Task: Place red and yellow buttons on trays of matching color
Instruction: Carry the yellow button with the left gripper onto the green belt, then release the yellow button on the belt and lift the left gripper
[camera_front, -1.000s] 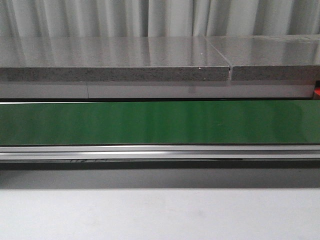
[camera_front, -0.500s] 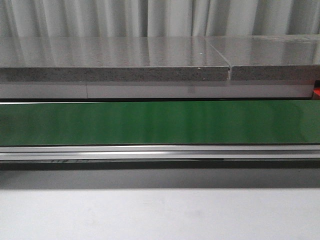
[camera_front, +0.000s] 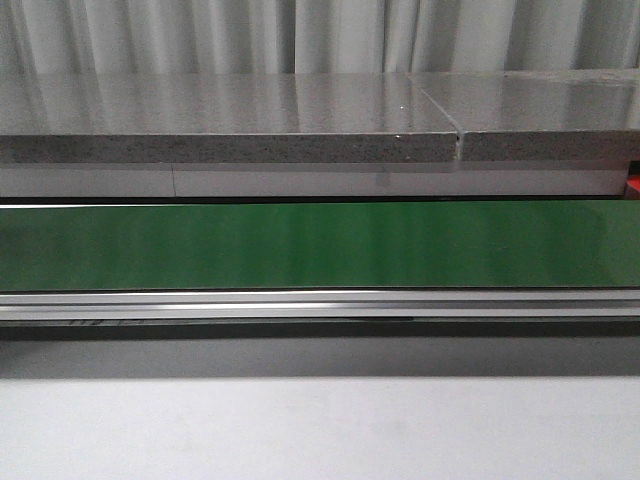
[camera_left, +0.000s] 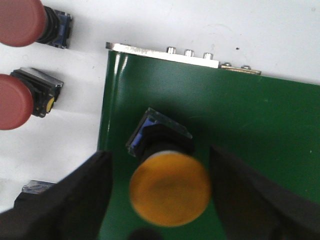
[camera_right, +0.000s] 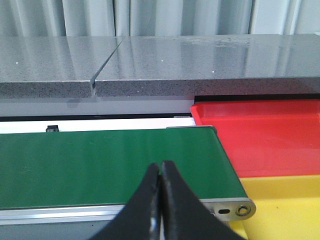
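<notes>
A: While our left gripper (camera_left: 167, 200) stands wide open around the yellow mushroom-capped push button (camera_left: 169, 187) on the green belt (camera_left: 260, 120), nothing is gripped.
B: The front view has not changed; our right gripper (camera_right: 160, 192) is closed, empty, near the red tray (camera_right: 265, 137).

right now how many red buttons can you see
2, both in the left wrist view, lying on the white surface beside the green belt: one red button partly cut off at the frame corner, the other red button next to it. More may lie outside the view.
</notes>
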